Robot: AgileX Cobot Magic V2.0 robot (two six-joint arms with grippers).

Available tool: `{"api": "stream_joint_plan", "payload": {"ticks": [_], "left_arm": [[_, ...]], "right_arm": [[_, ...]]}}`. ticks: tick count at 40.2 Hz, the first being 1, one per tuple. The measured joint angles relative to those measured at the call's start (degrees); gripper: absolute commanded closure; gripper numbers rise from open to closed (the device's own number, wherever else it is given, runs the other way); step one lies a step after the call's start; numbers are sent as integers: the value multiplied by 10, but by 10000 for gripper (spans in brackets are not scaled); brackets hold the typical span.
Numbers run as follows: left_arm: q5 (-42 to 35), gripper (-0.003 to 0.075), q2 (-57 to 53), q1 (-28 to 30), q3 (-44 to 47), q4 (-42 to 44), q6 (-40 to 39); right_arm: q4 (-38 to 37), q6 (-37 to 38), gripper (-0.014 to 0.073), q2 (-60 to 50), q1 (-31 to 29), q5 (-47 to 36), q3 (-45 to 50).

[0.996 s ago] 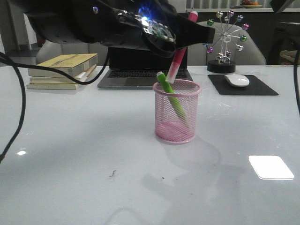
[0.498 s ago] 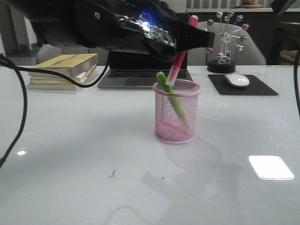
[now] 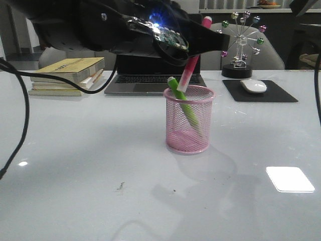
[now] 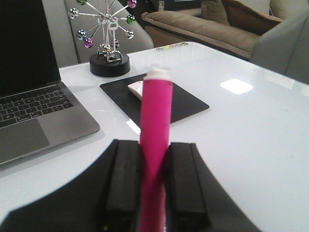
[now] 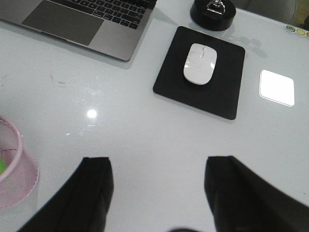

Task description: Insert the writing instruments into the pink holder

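one green marker point(image 3: 186, 104) leans inside the pink holder point(image 3: 189, 125), cap end above the rim. the pink marker point(image 4: 155, 145) is clamped between the left fingers point(image 4: 125, 181), tilted, its lower end at the holder's mouth. the right fingers point(image 5: 94, 193) are spread apart over bare tabletop point(image 3: 90, 165), gripping nothing. the holder stands mid-tabletop. behind it: a laptop point(image 3: 150, 80), stacked books point(image 3: 67, 75), a white mouse point(image 5: 200, 63) on a black pad point(image 5: 200, 72), and a ball ornament point(image 3: 243, 45).
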Motion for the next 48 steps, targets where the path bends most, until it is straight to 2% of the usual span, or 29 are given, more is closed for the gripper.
{"api": "stream_joint_plan", "payload": {"ticks": [10, 28, 34, 48], "left_arm": [[-1, 508, 0, 0, 0, 7, 0], [-9, 381, 0, 0, 0, 9, 0], [-10, 316, 0, 0, 0, 9, 0], [-56, 315, 0, 0, 0, 9, 0]], "right_arm": [[0, 0, 73, -1, 0, 1, 0], [0, 0, 73, -1, 0, 4, 0], [0, 0, 73, -1, 0, 4, 0], [0, 0, 73, -1, 0, 4, 0]]}}
